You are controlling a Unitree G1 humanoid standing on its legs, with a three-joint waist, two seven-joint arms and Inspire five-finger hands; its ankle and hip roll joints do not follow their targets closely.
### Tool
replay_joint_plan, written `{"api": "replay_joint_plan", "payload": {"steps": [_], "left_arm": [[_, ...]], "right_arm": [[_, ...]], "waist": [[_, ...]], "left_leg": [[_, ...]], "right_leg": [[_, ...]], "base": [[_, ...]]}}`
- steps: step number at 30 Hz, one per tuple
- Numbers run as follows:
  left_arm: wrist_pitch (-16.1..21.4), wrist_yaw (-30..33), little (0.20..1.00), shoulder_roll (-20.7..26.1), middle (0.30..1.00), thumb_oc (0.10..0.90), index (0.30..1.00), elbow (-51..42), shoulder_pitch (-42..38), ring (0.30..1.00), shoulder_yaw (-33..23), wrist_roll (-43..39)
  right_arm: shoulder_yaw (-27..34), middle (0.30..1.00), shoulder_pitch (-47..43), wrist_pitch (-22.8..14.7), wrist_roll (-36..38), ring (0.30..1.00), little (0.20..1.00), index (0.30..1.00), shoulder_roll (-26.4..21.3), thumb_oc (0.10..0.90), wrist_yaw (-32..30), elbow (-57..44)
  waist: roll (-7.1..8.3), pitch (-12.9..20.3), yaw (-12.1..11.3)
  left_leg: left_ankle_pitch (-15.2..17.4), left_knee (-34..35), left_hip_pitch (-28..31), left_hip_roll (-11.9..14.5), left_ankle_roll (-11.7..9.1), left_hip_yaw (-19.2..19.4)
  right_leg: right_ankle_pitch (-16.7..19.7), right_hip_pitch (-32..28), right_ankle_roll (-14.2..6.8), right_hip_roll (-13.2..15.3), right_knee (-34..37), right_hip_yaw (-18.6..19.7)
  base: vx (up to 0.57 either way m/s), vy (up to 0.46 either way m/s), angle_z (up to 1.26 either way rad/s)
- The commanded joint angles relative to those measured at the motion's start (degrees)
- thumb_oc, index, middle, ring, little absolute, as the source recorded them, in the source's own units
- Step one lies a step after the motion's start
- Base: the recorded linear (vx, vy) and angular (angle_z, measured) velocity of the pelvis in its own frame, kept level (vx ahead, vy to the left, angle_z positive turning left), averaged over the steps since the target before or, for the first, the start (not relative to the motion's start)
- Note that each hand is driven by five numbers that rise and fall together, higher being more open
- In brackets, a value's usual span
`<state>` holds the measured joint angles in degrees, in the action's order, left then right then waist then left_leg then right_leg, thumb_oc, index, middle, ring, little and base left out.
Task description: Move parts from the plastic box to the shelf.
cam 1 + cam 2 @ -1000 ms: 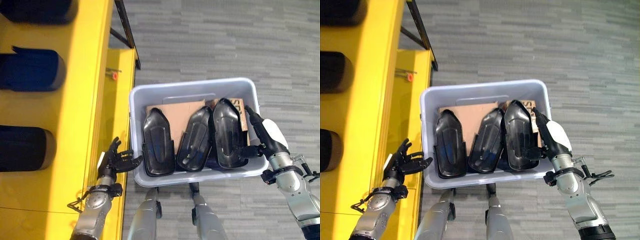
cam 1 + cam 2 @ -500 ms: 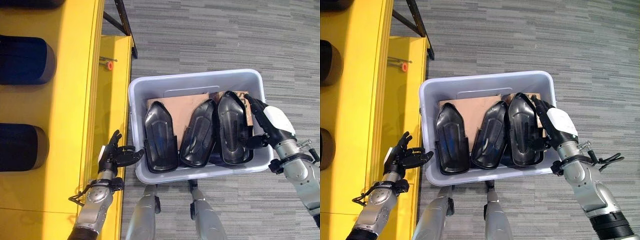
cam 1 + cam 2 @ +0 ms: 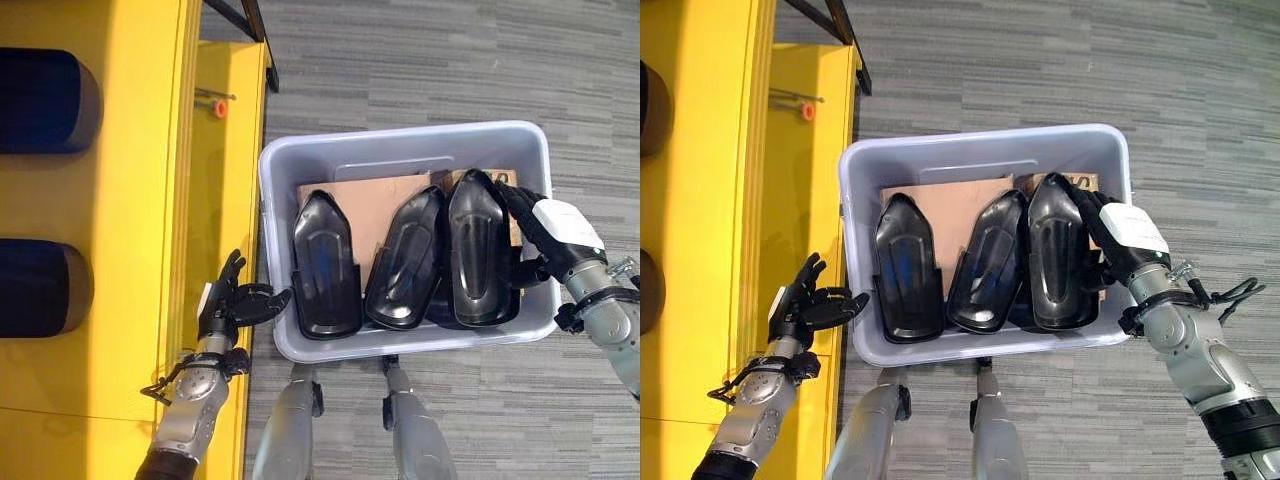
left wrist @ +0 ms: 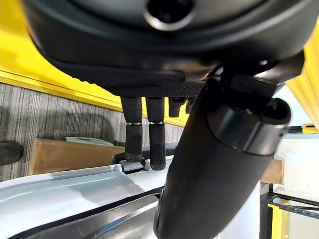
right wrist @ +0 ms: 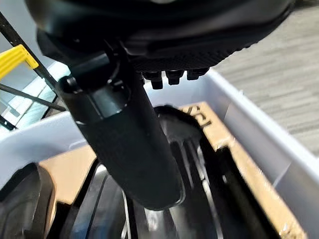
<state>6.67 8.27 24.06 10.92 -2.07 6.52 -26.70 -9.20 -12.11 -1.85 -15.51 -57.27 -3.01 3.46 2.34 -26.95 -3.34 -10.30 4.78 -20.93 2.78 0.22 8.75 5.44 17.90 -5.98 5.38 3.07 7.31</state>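
Your left hand is nearest you, just beside the left wall of the plastic box. Its fingers are spread and loose, and it holds nothing. Your right hand is inside the box on the right side, up against the right-most part. Its thumb reaches toward that part, but the fingers have not closed on it.

All three black parts are in the box, none on the shelf yet. They are hard, shiny and smooth, long with a pointed far end, and they lean close together. If you lift the right one with a weak hold, it could slip out. It touches the middle part, so pulling may drag that one too.

The left part stands alone. Flat brown cardboard lies under them.

Farther off, the yellow shelf is hard and smooth, and a part could bump its edge.
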Motion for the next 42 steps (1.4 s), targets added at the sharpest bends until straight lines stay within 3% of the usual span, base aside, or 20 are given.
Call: {"api": "replay_joint_plan", "payload": {"steps": [1,12,20,33,42], "left_arm": [[-0.4,-2.1,1.000,-0.7,1.000,0.900,1.000,-0.5,0.9,1.000,5.2,-0.3],[-0.3,-1.7,1.000,-0.7,1.000,0.900,1.000,-0.9,0.7,1.000,5.5,-0.8],[0.1,-1.3,1.000,-0.4,1.000,0.900,1.000,-0.9,0.3,1.000,5.9,-1.2],[1.5,-0.8,1.000,0.2,1.000,0.900,1.000,-1.5,-0.3,1.000,8.6,-3.6],[1.8,-0.3,1.000,0.3,1.000,0.900,1.000,-1.5,-1.4,1.000,9.6,-4.1]], "right_arm": [[0.5,1.000,-6.7,-1.2,1.6,1.000,1.000,1.000,-3.4,0.900,-0.8,1.2],[-3.3,1.000,-8.6,-0.7,2.3,1.000,1.000,1.000,-1.6,0.900,0.3,3.5],[-7.8,1.000,-12.7,0.4,1.6,1.000,1.000,1.000,-0.7,0.900,0.0,10.6],[-18.9,1.000,-31.0,2.5,4.0,1.000,1.000,1.000,-0.4,0.900,-3.2,30.6],[-23.6,1.000,-41.0,3.1,4.3,1.000,1.000,1.000,-1.5,0.900,-5.5,36.0]], "waist": [[1.99,0.7,0.2],[1.61,-0.4,-0.2],[1.11,-1.0,-0.9],[0.02,-2.0,-3.3],[-0.35,-2.2,-4.1]], "left_leg": [[7.3,-11.2,-5.0,1.4,-2.3,-1.4],[7.0,-11.7,-7.0,1.4,-2.2,-1.9],[6.8,-11.8,-8.5,1.1,-2.2,-2.5],[6.5,-12.0,-10.4,0.7,-2.1,-3.0],[6.4,-11.8,-10.8,0.6,-2.1,-3.1]], "right_leg": [[-1.0,2.0,-0.1,3.2,-6.9,-8.0],[-1.3,4.1,0.1,2.7,-8.2,-8.8],[-1.7,5.5,0.2,2.5,-9.0,-9.7],[-1.8,7.1,0.3,2.4,-9.6,-10.4],[-1.9,7.6,0.4,2.4,-9.8,-10.7]], "base": [[-0.01,-0.036,-0.01],[0.00,-0.002,0.01],[0.00,-0.015,0.06],[0.00,-0.002,0.02],[0.00,0.001,0.01]]}}
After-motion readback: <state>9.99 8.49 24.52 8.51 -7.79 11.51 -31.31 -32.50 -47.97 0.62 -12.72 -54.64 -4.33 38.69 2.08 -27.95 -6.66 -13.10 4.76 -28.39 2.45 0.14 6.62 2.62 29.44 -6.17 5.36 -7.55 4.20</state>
